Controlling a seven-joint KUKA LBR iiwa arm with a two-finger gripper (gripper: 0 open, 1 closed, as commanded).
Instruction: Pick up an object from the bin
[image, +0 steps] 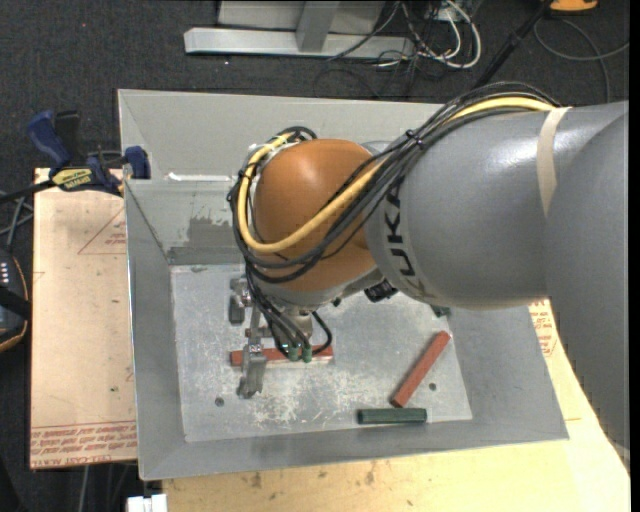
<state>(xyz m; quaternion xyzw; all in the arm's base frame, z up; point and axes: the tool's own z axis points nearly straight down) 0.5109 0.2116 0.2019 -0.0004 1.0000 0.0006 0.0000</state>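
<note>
The gripper stands directly over a thin, flat red strip, whose long axis runs left-right. Whether its jaws are released or clenched cannot be told.

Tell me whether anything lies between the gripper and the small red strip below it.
Nothing visible does. The gripper is right at the red strip; the reddish-brown bar and dark green bar lie well apart from both.

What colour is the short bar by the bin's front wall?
Dark green bar, best in camera view.
</note>
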